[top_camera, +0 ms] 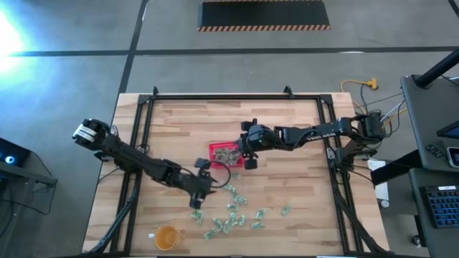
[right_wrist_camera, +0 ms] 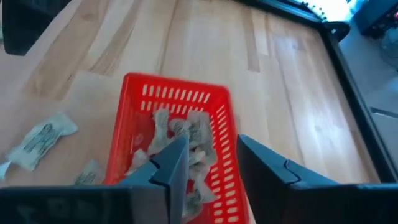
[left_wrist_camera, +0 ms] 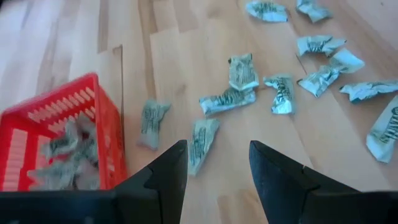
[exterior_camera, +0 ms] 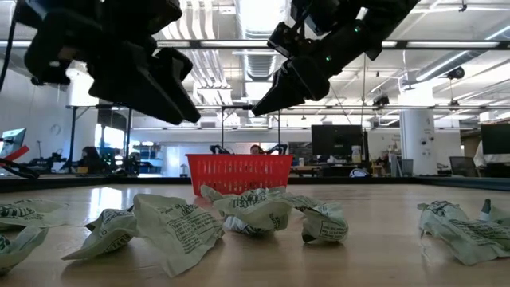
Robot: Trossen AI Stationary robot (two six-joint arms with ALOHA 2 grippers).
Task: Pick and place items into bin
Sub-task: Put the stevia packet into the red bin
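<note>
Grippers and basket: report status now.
Right gripper open over red basket, nothing held. Left gripper open above loose packets on table. Basket part filled. Nothing in the way.

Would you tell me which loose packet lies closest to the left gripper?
The packet just ahead of the left gripper, beside its finger; the other loose ones lie farther off.

Wooden table (top_camera: 280, 118): red basket (top_camera: 224, 152), scattered packets (top_camera: 231, 215), orange cup (top_camera: 166, 237).

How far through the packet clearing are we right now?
Partly done: several packets already lie in the red basket. The right gripper hangs open and empty over it. The left gripper is open above a loose packet, nothing gripped. More than a dozen packets remain scattered on the table.
</note>
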